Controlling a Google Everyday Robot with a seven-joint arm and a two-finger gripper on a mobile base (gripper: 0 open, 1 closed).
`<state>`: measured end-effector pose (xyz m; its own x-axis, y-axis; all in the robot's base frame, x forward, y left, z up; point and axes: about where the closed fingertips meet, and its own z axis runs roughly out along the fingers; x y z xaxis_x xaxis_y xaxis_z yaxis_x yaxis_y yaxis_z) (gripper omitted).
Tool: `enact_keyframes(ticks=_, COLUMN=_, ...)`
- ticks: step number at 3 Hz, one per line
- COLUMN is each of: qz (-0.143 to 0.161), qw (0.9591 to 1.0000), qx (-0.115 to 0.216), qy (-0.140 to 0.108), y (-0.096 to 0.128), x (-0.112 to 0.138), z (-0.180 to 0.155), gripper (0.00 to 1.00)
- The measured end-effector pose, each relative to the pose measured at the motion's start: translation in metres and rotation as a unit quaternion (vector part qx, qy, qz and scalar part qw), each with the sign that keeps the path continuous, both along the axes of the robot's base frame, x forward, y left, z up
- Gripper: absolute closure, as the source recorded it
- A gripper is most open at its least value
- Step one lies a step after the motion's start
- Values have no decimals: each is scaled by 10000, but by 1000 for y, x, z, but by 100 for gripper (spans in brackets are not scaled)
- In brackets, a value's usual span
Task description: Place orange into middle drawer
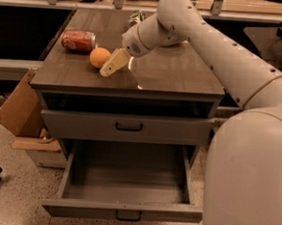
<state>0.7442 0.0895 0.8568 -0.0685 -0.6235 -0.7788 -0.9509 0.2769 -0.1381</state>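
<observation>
The orange [99, 57] rests on the dark wooden cabinet top [173, 73], left of centre. My gripper [108, 69] hangs low over the top, right beside the orange on its right side, touching or nearly touching it. The middle drawer [122, 209] is pulled open below, and its grey inside shows nothing in it. The like grey drawer front [128, 128] above it is shut.
A red soda can [78, 39] lies on its side just left of and behind the orange. A green and silver can lies at the back of the top. A cardboard box [20, 111] stands left of the cabinet. My own body [252, 180] fills the right.
</observation>
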Motion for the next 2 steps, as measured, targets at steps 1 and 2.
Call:
enact_keyframes(ticks=1, qz=95, qw=9999, qx=87, qy=-8, y=13, x=1, z=-1, gripper=0)
enact_keyframes(ticks=2, qz=209, qw=9997, qx=123, qy=33, y=23, x=2, z=-5, gripper=0)
